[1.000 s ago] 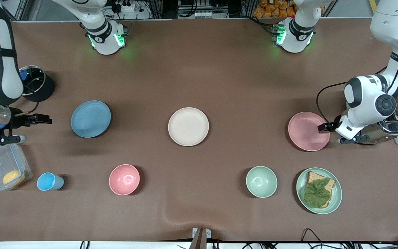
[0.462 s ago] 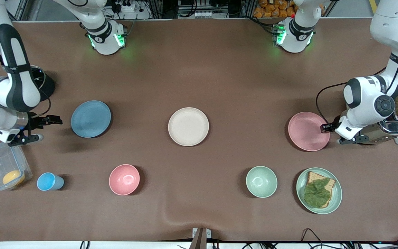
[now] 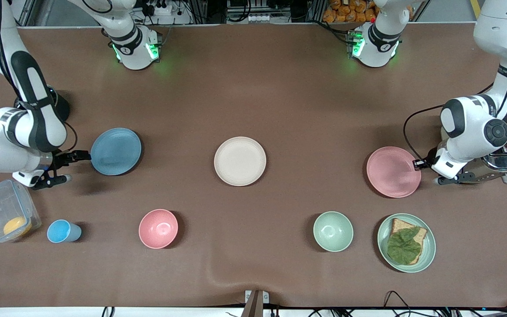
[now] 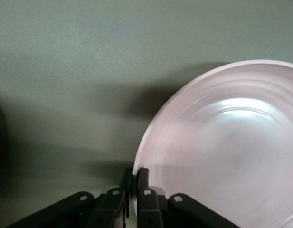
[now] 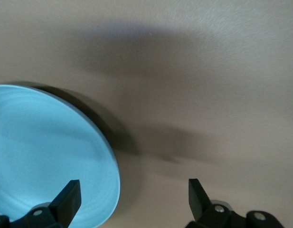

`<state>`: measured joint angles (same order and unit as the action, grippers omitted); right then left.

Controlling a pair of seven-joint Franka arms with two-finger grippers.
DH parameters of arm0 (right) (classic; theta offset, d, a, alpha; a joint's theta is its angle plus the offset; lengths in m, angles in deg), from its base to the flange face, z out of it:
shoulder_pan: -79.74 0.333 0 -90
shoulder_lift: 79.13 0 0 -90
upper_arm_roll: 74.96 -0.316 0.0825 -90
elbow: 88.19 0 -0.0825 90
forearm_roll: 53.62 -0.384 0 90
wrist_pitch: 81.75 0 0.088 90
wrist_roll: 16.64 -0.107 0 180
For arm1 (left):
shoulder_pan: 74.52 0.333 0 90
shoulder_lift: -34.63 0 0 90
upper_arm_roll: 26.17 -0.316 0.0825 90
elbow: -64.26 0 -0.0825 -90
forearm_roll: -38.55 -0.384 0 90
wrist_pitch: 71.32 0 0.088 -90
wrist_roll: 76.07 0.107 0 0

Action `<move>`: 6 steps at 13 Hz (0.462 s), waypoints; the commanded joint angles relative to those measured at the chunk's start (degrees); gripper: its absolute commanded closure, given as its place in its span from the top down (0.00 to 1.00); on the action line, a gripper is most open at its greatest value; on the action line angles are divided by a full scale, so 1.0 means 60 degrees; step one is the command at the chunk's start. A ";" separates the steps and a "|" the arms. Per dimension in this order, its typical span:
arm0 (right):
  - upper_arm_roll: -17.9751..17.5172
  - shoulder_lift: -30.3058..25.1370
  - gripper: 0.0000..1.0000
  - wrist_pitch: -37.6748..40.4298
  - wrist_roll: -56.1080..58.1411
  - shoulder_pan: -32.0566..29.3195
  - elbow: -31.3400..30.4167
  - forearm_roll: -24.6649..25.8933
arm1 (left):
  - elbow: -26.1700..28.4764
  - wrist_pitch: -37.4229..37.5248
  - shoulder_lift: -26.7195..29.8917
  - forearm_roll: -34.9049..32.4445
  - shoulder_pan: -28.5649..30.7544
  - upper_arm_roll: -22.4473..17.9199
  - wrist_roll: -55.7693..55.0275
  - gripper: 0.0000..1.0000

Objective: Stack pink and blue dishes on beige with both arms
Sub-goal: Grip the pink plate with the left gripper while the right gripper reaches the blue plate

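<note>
The pale pink plate (image 3: 392, 171) (image 4: 222, 156) lies toward the left arm's end of the table. My left gripper (image 3: 417, 164) (image 4: 134, 178) is shut on its rim, on the edge beside the toaster. The light blue plate (image 3: 116, 151) (image 5: 42, 152) lies toward the right arm's end. My right gripper (image 3: 82, 155) (image 5: 133, 197) is open at that plate's outer edge, with one finger over the rim and the other over bare table. Between the two plates, in the middle of the table, sits the beige plate (image 3: 240, 160) with nothing on it.
A pink bowl (image 3: 158, 228), a small blue cup (image 3: 62, 231), a green bowl (image 3: 333, 231) and a green plate (image 3: 429, 246) with bread and lettuce stand nearer the front camera. A toaster (image 3: 506, 160) sits beside the left gripper. A clear container (image 3: 2, 215) sits by the right arm.
My right arm has swung in toward the blue plate, bringing its open gripper to the rim. The pink plate has shifted slightly toward the front camera with my left gripper at its rim.
</note>
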<state>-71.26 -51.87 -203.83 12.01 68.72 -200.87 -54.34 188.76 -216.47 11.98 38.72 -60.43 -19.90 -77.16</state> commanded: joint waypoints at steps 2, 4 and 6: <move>-0.0133 0.0391 1.00 -0.0234 0.0176 -0.0082 0.0030 -0.0115 | -0.0023 0.0282 0.0783 0.0849 0.0112 0.1016 -0.0082 0.00; -0.0191 0.0553 1.00 -0.0234 0.0176 -0.0053 0.0045 -0.0130 | -0.0300 0.0750 0.1165 0.1145 0.0069 0.1879 -0.1073 0.00; -0.0191 0.0612 0.93 -0.0234 0.0161 0.0020 0.0030 -0.0144 | -0.0826 0.1292 0.1255 0.1145 0.0025 0.2832 -0.2624 0.00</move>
<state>-72.09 -48.67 -204.94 12.09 68.82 -200.88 -54.41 185.87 -212.35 17.68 44.36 -60.47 -7.23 -86.66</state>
